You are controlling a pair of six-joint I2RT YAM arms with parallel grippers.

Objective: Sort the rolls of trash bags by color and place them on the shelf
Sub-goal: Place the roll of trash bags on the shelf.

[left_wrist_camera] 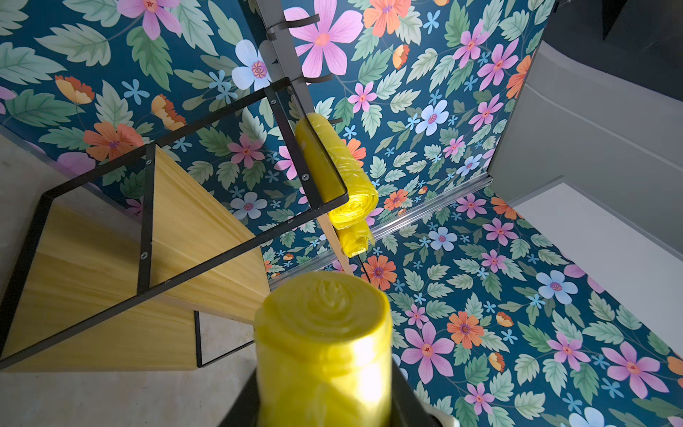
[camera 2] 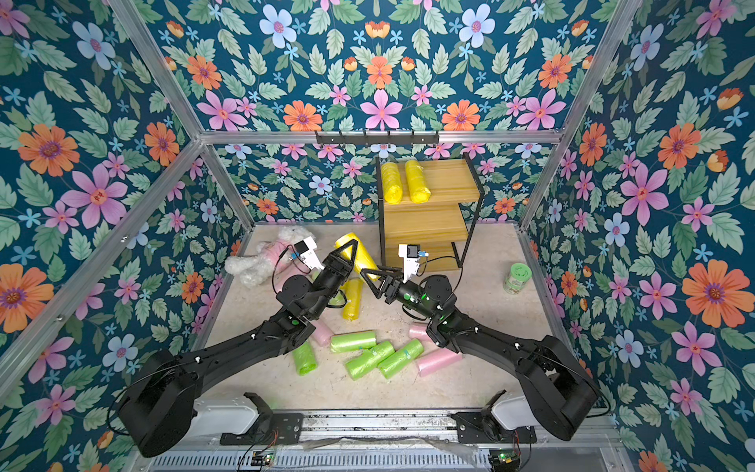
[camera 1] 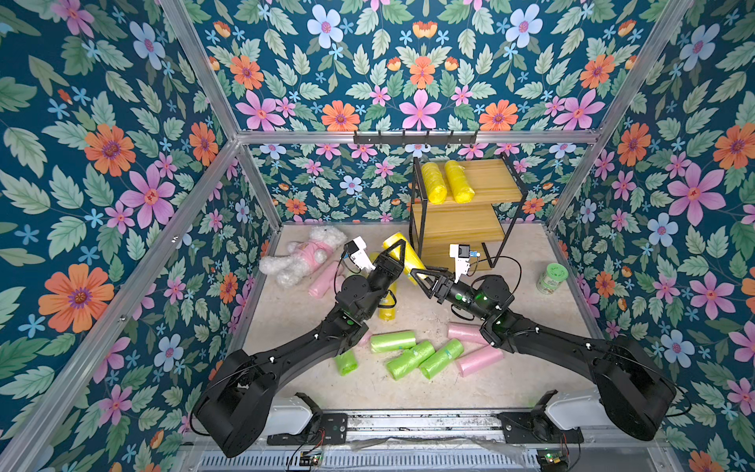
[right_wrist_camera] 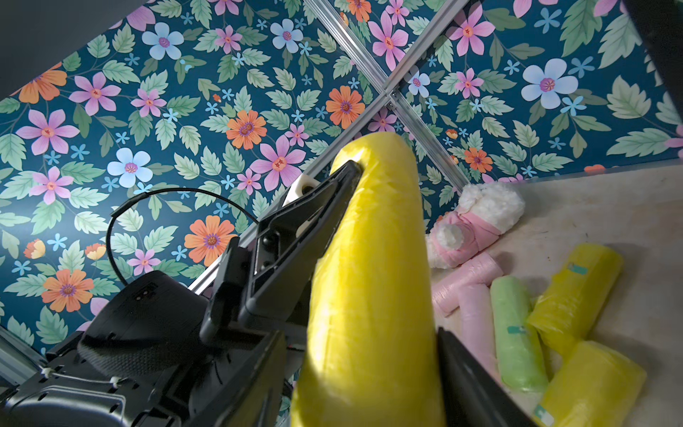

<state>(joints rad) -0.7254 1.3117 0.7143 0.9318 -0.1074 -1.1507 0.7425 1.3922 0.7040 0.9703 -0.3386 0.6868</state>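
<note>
The left pincer (camera 1: 402,249) is clenching the slanting yellow roll (camera 1: 413,261) mid-length. The right pincer (camera 1: 421,276) is straddling its lower end, but whether it is gripping cannot be told.

Bright yellow roll (right_wrist_camera: 369,277), teal floral wall (camera 1: 408,61)

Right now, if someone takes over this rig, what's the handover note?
Left gripper: shut on a yellow roll, held off the table near the shelf.
Right gripper: jaws straddle that roll's lower end; can't tell whether they have closed on it.
Done: shelved yellows, two, on the top tier.
Left: the held roll, two table yellows, plus the greens and pinks, all lying on the table.
</note>
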